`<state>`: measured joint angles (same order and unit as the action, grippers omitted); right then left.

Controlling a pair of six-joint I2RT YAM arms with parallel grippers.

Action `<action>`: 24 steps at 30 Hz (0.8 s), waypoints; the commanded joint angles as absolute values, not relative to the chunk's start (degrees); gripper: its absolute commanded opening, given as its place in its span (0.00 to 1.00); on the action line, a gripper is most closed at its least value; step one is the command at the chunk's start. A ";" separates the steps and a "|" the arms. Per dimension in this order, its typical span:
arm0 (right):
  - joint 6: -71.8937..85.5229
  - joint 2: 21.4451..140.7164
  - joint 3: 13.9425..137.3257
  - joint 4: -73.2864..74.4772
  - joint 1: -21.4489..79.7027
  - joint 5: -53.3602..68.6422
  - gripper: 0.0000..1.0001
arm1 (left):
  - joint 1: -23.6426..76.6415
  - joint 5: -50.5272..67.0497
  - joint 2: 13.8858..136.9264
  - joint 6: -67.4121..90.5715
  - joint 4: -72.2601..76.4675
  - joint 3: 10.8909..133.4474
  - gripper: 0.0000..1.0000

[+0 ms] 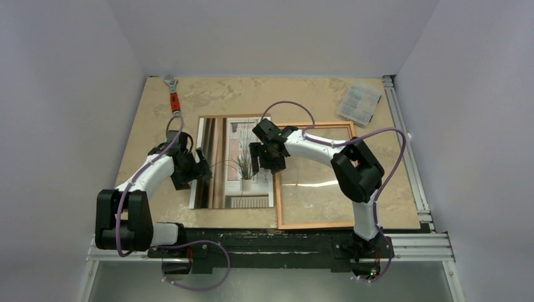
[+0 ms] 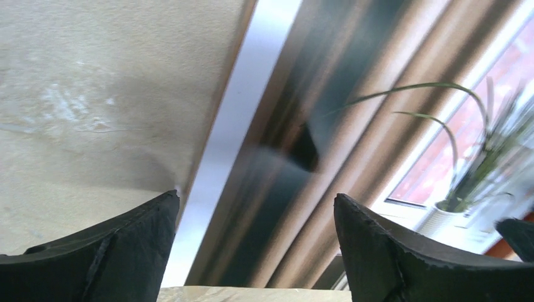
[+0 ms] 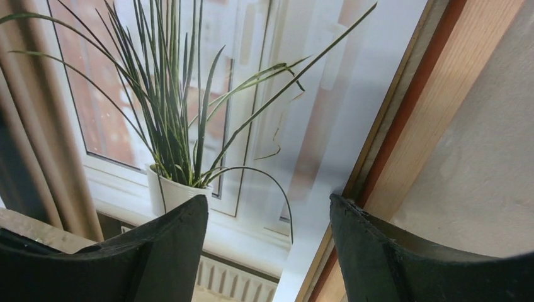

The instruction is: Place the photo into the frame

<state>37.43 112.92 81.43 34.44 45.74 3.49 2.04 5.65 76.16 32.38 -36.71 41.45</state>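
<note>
The photo (image 1: 233,165) lies picture side up on the table, left of the frame (image 1: 315,224). Its right edge lies right beside the frame's left bar. My left gripper (image 1: 198,165) hangs open over the photo's left edge; in the left wrist view its fingertips (image 2: 151,220) straddle the white border and the striped curtains of the photo (image 2: 352,126). Over the photo's right edge, my right gripper (image 1: 264,157) is open too. In the right wrist view the gripper (image 3: 269,204) spans the potted plant of the photo (image 3: 189,126) and the frame's wooden bar (image 3: 422,113). Neither gripper holds anything.
A wrench with a red handle (image 1: 172,94) lies at the back left of the beige table (image 1: 157,119). A small clear plastic box (image 1: 359,102) sits at the back right. A metal rail (image 1: 409,157) runs along the table's right side, with white walls all around.
</note>
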 commanded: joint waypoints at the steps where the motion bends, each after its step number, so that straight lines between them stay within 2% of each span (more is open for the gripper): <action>1: 35.42 113.88 84.54 38.50 46.06 -3.24 0.70 | 3.86 -1.96 75.15 33.11 -39.46 43.38 0.94; 5: 34.74 114.65 85.32 40.17 46.10 -6.17 0.71 | 6.44 -6.61 76.03 33.87 -41.01 45.55 0.98; 9: 34.63 115.58 85.57 40.42 46.10 -5.97 0.71 | 7.37 -7.30 77.47 34.02 -40.70 45.97 0.97; 13: 34.97 116.20 84.65 38.03 46.05 -0.93 0.70 | 7.47 -4.44 79.27 33.63 -38.47 45.49 0.88; 17: 35.71 114.99 83.16 34.58 46.06 4.04 0.70 | 7.56 -2.24 79.54 33.53 -36.64 44.46 0.74; 24: 35.95 115.09 83.18 33.86 46.05 6.11 0.70 | 7.56 3.65 75.92 33.51 -34.13 43.14 0.68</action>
